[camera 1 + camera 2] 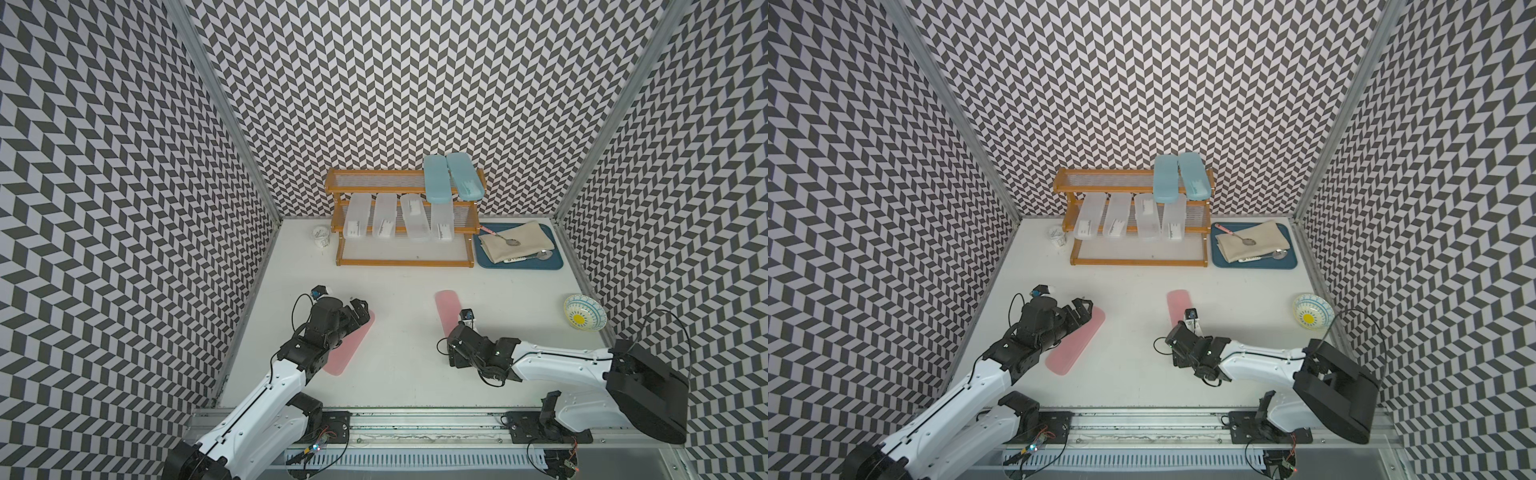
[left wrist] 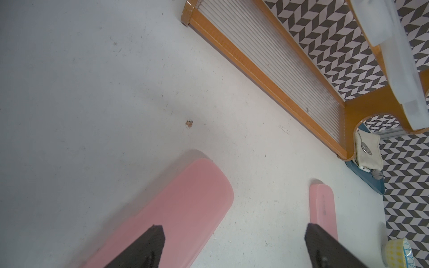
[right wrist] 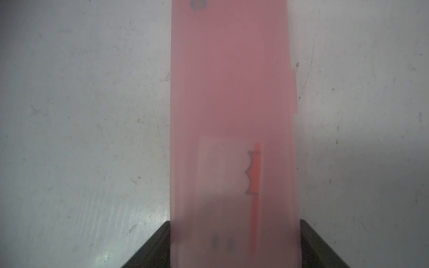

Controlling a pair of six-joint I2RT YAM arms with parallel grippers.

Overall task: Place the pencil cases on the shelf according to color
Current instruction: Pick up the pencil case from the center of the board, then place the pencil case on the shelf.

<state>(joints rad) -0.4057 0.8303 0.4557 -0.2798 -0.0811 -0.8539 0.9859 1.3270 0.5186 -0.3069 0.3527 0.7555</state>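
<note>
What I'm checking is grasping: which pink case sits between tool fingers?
The mid-table pink case, straddled by the right tool; the other lies under the left tool.

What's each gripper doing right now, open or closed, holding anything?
Left gripper: open, holding nothing.
Right gripper: closed on a pink pencil case.

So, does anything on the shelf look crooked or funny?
The two blue pencil cases on the top tier of the shelf stick out past its front edge, and one white case sits crooked beside its straighter neighbours.

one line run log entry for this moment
left gripper: open over first pink case | right gripper: shut on second pink case | shelf: four clear cases middle, two blue cases top
</note>
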